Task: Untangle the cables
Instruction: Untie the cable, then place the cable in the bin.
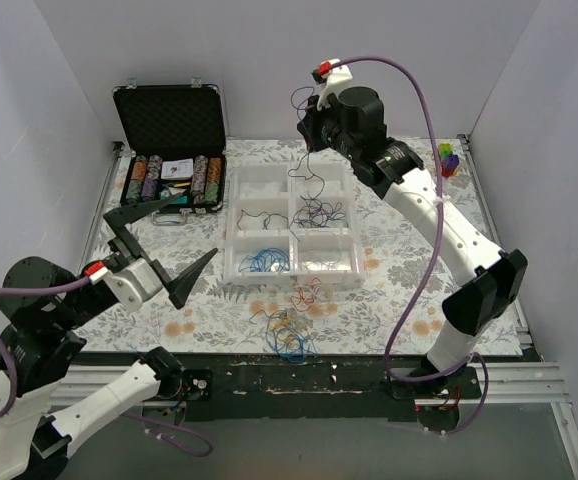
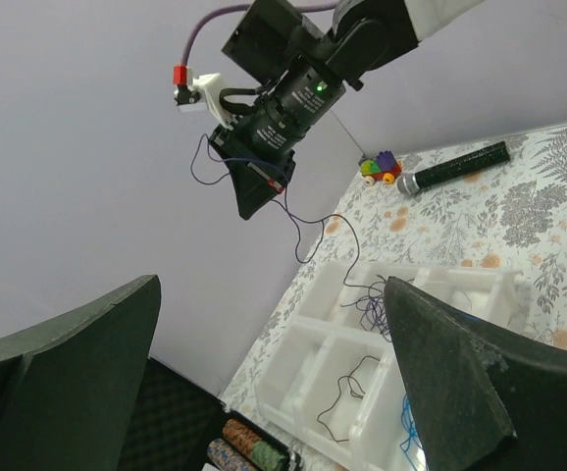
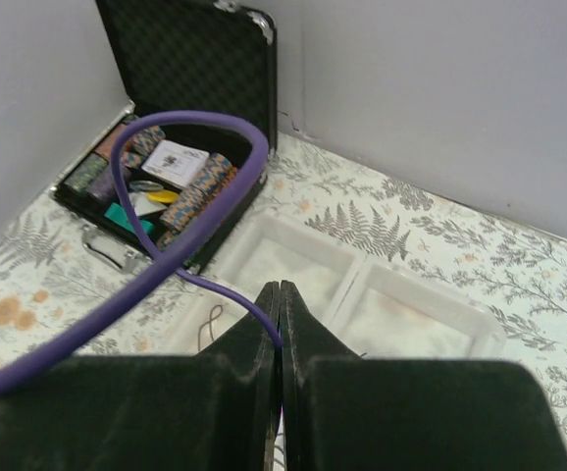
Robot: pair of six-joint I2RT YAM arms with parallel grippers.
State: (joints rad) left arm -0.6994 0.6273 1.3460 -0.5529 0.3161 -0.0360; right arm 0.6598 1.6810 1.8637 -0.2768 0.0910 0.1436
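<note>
My right gripper (image 1: pixel 305 135) is raised high above the back of the white tray (image 1: pixel 232 232). It is shut on a thin dark purple cable (image 3: pixel 217 290) that hangs down (image 1: pixel 309 175) to a small bunch of cables (image 1: pixel 319 212) in a middle compartment. Blue cables (image 1: pixel 266 260) fill a front compartment, and a black cable (image 1: pixel 252 222) lies in another. A mixed tangle of cables (image 1: pixel 287 332) and a red cable (image 1: pixel 307 292) lie on the table in front of the tray. My left gripper (image 1: pixel 200 225) hovers wide open left of the tray, holding nothing.
An open black case (image 1: pixel 169 150) of poker chips stands at the back left. A small colourful toy (image 1: pixel 449 158) and a microphone (image 2: pixel 450 169) lie at the back right. The thin purple cable in my right gripper loops across the right wrist view.
</note>
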